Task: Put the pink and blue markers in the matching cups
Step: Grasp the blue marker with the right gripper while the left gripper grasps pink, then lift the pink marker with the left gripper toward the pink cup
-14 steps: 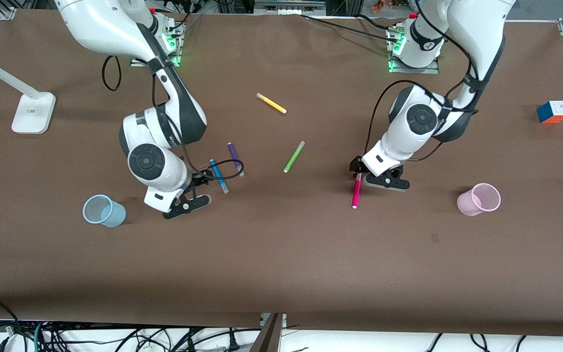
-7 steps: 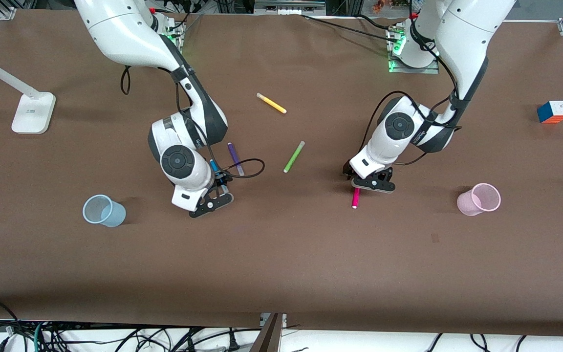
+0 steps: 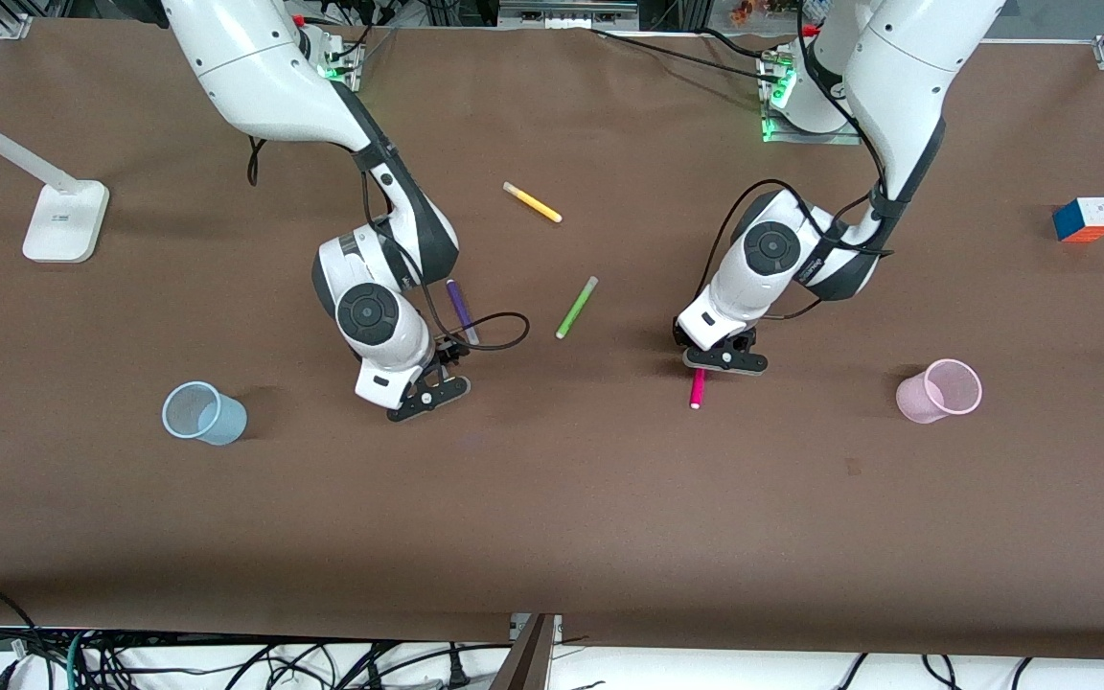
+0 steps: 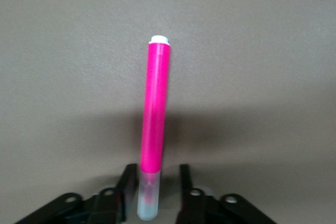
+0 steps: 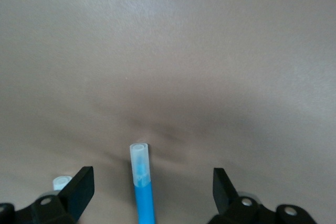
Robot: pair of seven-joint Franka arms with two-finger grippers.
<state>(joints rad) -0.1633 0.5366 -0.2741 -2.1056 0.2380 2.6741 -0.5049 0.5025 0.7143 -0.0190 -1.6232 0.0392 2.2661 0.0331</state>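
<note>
Front view: a brown table [image 3: 552,498] carries a white lamp base [image 3: 65,220] and a colour cube [image 3: 1085,218]. Both arms have shifted toward the table's middle. The right gripper [image 3: 427,391] now hides the blue marker, probably beneath it; the blue cup [image 3: 202,413] stands well apart. The left gripper [image 3: 724,358] covers the pink marker's [image 3: 698,387] cap; the pink cup [image 3: 939,391] sits well apart.

Left wrist view: narrowly parted fingers [image 4: 126,184] flank the cap.

Right wrist view: wide-spread fingers [image 5: 79,190] straddle the blue marker [image 5: 143,187].

The pink marker [image 4: 155,119] lay flat on the desk [image 4: 262,51]; the left gripper [image 4: 156,192] straddled its pale cap, fingers [image 4: 127,184] apart.
</note>
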